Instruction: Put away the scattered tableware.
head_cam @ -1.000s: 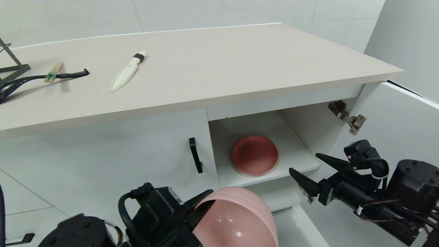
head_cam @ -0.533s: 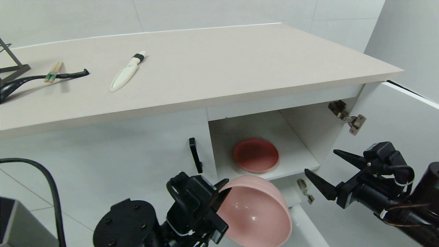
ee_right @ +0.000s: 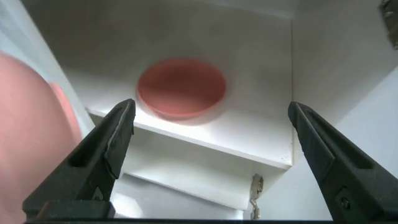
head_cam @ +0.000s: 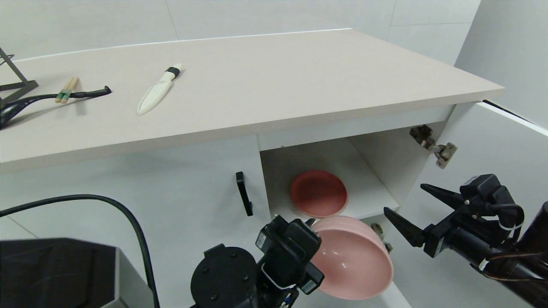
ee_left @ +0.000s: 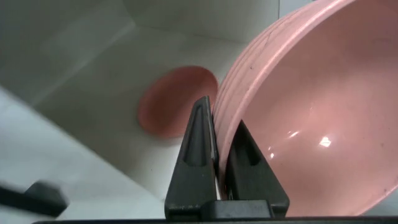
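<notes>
A pale counter [head_cam: 299, 85] runs along a tiled wall. On it lie a cream knife [head_cam: 157, 90], a pair of chopsticks [head_cam: 65, 90] and a black utensil [head_cam: 51, 97], none of them put away yet. Below, the cabinet door [head_cam: 492, 141] stands open on a white shelf [head_cam: 368, 201], where a red dish [head_cam: 318, 192] sits near the middle.

The left end effector [ee_left: 219, 118] is clamped on the rim of the pink bowl [head_cam: 355, 261], one finger inside the wall and one outside. This grip lets the bowl hang tilted, its opening turned toward the camera, just in front of and below the shelf's lip. It looks bound for the shelf beside or on the red dish. The right end effector [head_cam: 403, 197] is spread wide and holds nothing. It sits to the right of the opening, probably so the way in is unblocked.

Compared with a second ago, the left arm has carried the bowl forward and rightward, from low in the foreground to close under the shelf edge. The right end effector has drawn back to the right, away from the compartment. The items on the counter and the red dish have not moved.
</notes>
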